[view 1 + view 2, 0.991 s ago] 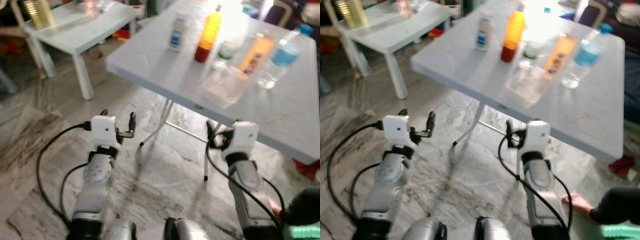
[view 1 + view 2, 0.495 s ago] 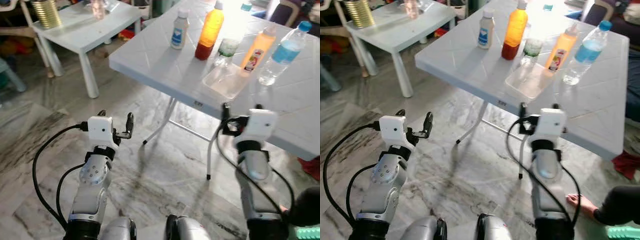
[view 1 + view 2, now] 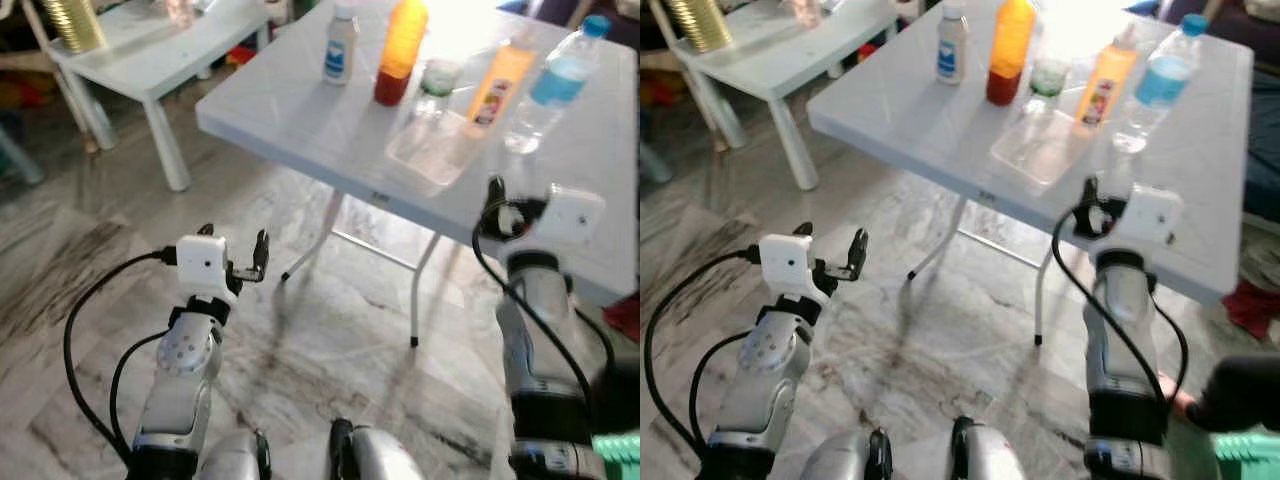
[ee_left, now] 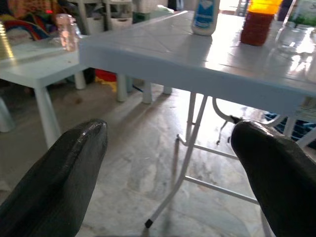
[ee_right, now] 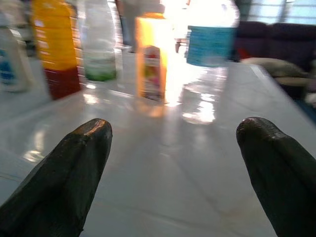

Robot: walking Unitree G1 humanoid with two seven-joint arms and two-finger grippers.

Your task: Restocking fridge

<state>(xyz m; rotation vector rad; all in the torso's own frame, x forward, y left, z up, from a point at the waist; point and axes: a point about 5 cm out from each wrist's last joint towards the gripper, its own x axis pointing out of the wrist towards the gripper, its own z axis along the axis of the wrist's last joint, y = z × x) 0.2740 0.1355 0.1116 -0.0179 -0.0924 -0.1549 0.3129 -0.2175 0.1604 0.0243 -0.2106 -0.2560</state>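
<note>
So my right gripper (image 5: 173, 163) was up at the near edge of the folding table (image 3: 940, 120), fingers (image 5: 64, 168) spread wide, holding nothing and touching nothing. Dead ahead at 12 o'clock stood the small orange bottle (image 5: 152, 57), the blue-labelled water bottle (image 5: 210, 39) at about 1, and the green-labelled bottle (image 5: 98, 47) and the tall orange juice bottle (image 5: 57, 44) off around 10. A white bottle (image 3: 952, 42) sat farther left, and a clear tray (image 3: 1035, 150) lay near the table edge. Bare tabletop ran between my fingertips and the bottles. My left gripper (image 4: 168, 163) hung over the marble floor (image 3: 330, 320), fingers (image 4: 64, 173) wide apart and empty, short of the table edge, with a small side table (image 3: 150, 50) at 11.
</note>
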